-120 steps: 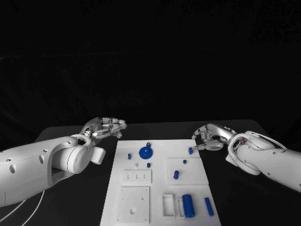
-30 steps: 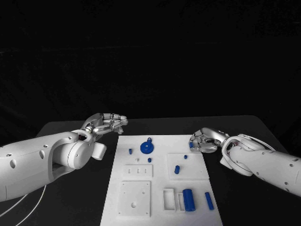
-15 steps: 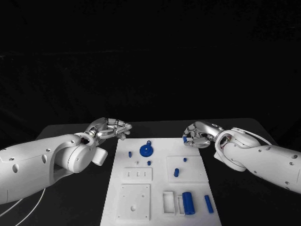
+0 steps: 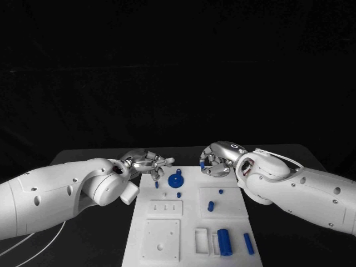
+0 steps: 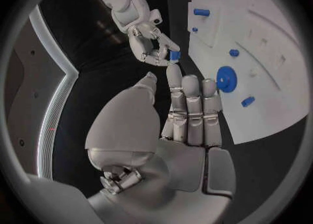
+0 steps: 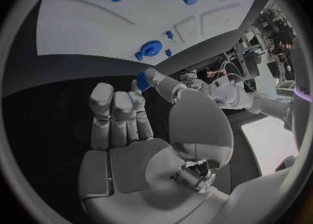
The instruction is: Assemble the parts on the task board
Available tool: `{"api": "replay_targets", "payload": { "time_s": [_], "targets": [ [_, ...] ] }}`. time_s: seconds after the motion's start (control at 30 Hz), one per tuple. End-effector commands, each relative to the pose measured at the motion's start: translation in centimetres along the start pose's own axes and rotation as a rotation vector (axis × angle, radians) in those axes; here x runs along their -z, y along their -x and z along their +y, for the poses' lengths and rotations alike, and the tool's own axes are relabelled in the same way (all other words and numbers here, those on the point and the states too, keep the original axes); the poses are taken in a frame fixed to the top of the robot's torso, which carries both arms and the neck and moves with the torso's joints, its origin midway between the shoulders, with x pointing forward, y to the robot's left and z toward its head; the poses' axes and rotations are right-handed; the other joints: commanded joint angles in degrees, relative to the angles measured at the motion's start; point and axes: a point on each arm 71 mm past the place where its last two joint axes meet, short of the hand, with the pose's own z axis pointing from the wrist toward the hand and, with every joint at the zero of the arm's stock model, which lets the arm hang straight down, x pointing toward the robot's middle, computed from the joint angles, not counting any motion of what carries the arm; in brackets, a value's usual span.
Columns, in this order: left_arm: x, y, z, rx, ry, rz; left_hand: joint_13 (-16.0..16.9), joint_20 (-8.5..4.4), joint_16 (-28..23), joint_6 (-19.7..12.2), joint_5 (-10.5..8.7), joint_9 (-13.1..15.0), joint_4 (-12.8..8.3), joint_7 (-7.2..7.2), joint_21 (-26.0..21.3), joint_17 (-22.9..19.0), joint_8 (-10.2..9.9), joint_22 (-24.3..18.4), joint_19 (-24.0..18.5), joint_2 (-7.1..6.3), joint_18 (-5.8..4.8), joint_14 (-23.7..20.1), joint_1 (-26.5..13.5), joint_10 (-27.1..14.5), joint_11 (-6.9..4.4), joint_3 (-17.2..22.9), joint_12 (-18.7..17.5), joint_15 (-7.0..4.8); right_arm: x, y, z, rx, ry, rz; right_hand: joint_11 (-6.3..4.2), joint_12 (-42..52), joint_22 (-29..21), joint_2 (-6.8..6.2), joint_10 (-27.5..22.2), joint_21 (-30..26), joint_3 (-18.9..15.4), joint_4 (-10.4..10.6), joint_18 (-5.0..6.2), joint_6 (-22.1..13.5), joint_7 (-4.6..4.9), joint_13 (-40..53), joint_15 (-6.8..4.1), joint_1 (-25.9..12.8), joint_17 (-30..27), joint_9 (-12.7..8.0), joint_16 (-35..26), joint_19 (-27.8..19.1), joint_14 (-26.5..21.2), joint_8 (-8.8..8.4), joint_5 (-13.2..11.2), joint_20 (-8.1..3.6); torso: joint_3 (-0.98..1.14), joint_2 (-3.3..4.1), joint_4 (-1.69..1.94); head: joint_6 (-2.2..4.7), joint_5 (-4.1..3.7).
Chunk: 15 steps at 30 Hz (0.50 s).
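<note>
Above the task board [image 4: 226,222], right hand [image 4: 216,159] pinches a blue part [image 4: 202,164]; left hand [image 4: 148,163] seemingly empty, fingers close together.

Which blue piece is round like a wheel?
The blue gear at the far end of the task board, between the two hands. It is a flat toothed disc; the other blue pieces are pegs or cylinders.

Head view: high, looks down and forward over the table [image 4: 90,153]; task board [image 4: 190,222] runs from 6 o'clock up to centre, both arms entering from 8 and 4 o'clock.

Left wrist view: close behind the left hand [image 5: 185,114], facing along it; board at 2 o'clock, right hand [image 5: 153,46] at 12.

Right wrist view: close behind the right hand [image 6: 140,130]; board at 12 o'clock.

All three views share the board's far end with the blue gear [image 4: 176,180].
</note>
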Motion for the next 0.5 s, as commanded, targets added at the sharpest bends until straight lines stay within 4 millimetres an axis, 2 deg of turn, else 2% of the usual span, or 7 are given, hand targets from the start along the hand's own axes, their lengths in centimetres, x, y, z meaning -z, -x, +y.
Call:
{"api": "replay_targets", "payload": {
  "time_s": [0.03,0.17,0.3,0.5],
  "targets": [
    [-0.2,-1.1,0.3,-0.041,0.091,0.045,1.6,-3.08,1.0,-0.3,-0.26,-0.1,0.0,-0.42,0.9,0.2,-0.5,1.2,0.5,-0.28,0.20,-0.1,-1.6,-0.8,-0.10,0.8,1.9,-0.43,-0.3,-0.1,1.0,0.065,-0.015,0.002,-0.18,0.0,0.6,-0.34,0.1,0.3,0.5,0.1,4.77,1.8,1.41,-0.1,-0.36,0.1,0.1,1.3,-0.1,0.2,0.2,0.37,-0.2,-0.31,-0.09,-0.46,-0.05,-0.16,0.46],
    [-0.4,-2.1,0.1,-0.046,0.114,0.068,3.2,-3.50,1.8,-0.4,-0.25,0.0,0.1,-0.44,1.6,0.3,-0.7,1.1,0.3,-0.44,0.12,-0.3,-4.4,-2.0,-0.11,1.7,3.7,-0.51,-0.6,-0.3,2.6,0.075,0.012,0.003,-0.17,0.0,0.6,-0.55,0.1,0.3,0.6,0.3,4.77,1.8,1.41,-0.1,-0.35,0.0,0.1,1.3,-0.1,0.3,0.2,0.39,-0.2,-0.28,-0.12,-0.55,0.01,-0.33,1.22],
    [-0.6,-2.6,0.0,-0.042,0.122,0.071,4.6,-3.83,2.3,-0.9,-0.25,0.1,0.2,-0.33,2.2,0.0,-1.1,1.0,-0.1,-0.89,-0.05,-0.7,-6.1,-3.2,-0.02,3.0,5.1,-0.47,-0.7,-0.5,3.6,0.090,0.028,0.021,-0.17,0.0,0.6,-0.86,0.2,0.3,0.7,0.5,4.77,1.8,1.42,-0.1,-0.35,-0.1,0.1,1.4,-0.2,0.3,0.2,0.39,-0.2,-0.26,-0.20,-0.63,0.17,-0.53,1.34],
    [-0.6,-2.8,-0.1,-0.038,0.127,0.061,5.4,-4.04,2.3,-1.0,-0.27,0.2,0.1,-0.19,2.4,-0.5,-1.4,0.8,-0.8,-1.38,-0.24,-1.3,-7.9,-4.6,0.15,4.6,5.8,-0.29,-0.9,-0.7,5.1,0.099,0.053,0.027,-0.17,0.0,0.6,-1.40,0.2,0.3,0.7,0.6,4.77,1.8,1.41,-0.1,-0.35,-0.2,0.1,1.5,-0.2,0.4,0.3,0.41,-0.2,-0.25,-0.18,-0.45,-0.04,-0.46,1.51]
  ]
}}
